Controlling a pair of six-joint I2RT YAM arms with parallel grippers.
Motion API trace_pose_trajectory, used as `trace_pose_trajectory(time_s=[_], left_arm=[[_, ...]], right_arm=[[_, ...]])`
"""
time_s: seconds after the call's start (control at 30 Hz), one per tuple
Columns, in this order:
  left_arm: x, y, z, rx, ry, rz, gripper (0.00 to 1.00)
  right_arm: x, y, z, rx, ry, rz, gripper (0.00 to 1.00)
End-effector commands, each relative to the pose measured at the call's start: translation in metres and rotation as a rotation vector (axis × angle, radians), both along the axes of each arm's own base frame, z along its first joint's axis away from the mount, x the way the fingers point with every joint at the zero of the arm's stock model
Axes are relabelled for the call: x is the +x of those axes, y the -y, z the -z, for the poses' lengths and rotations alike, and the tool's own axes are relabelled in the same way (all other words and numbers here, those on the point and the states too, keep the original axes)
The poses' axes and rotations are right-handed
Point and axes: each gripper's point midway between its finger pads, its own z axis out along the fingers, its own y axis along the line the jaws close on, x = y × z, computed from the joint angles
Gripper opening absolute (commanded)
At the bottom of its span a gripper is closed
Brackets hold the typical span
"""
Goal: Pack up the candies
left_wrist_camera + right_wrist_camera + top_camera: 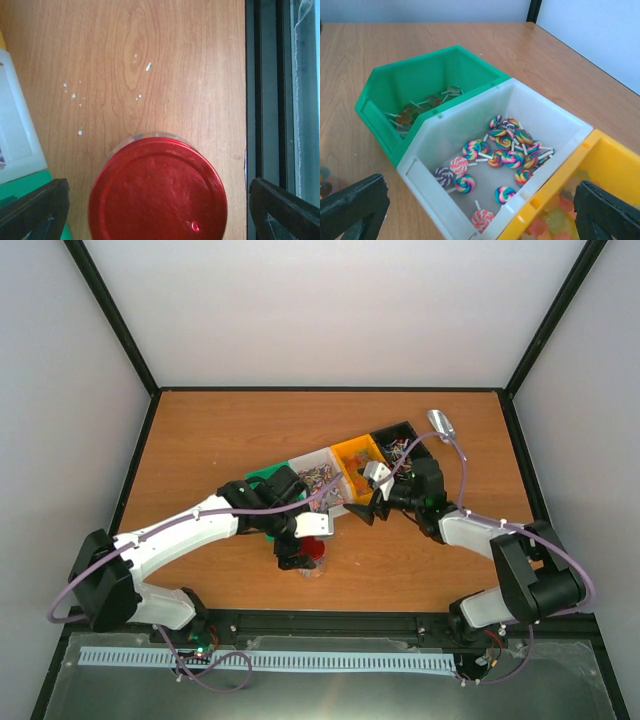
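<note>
candies (511,159) in white bin (451,129), sticks every way

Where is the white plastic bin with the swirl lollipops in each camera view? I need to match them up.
Top external: the white plastic bin sits mid-table, second from the left in the bin row.
Left wrist: only its corner shows, at the left edge.
Right wrist: it fills the centre.
Shared landmark: the green plastic bin right beside it in all three.
</note>
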Motion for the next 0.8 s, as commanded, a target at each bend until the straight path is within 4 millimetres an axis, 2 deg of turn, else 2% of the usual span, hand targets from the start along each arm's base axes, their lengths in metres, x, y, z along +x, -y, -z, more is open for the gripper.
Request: trace_pose_trajectory(time_s=[0.0, 0.17, 0.3, 0.37, 0.47, 0.53, 0.6, 0.7, 0.77], left_arm=[[0.001, 0.012, -0.042, -0.058, 0.016, 0.011, 1.0], [0.009, 0.017, -0.096, -0.125, 0.027, -0.02, 1.0], [0.041, 0.013, -0.147, -0.212, 0.084, -0.138, 1.0], [0.061, 0.006, -0.159, -0.209, 0.124, -0.202, 1.0], [0.088, -0.009, -0.167, -0.19, 0.157, -0.312, 1.0], [0.104, -0.021, -0.174, -0.229, 0.125, -0.396, 1.0], [0.13, -0.045, -0.183, -0.283, 0.098, -0.526, 1.0], [0.163, -0.082, -0.188, -0.35, 0.073, -0.703, 1.0], [0.18, -0.109, -0.185, -0.375, 0.054, -0.816, 1.0]], right_arm=[[0.011, -0.002, -0.029, 0.017, -0.018, -0.008, 1.0], [0.029, -0.004, -0.073, 0.015, -0.048, 0.031, 1.0], [0.042, -0.003, -0.111, 0.032, -0.091, 0.073, 1.0], [0.05, -0.001, -0.133, 0.05, -0.113, 0.11, 1.0], [0.06, 0.007, -0.163, 0.078, -0.137, 0.154, 1.0], [0.064, 0.016, -0.183, 0.112, -0.147, 0.171, 1.0], [0.071, 0.028, -0.198, 0.147, -0.158, 0.2, 1.0], [0.084, 0.053, -0.207, 0.186, -0.186, 0.255, 1.0], [0.092, 0.071, -0.207, 0.207, -0.204, 0.293, 1.0]])
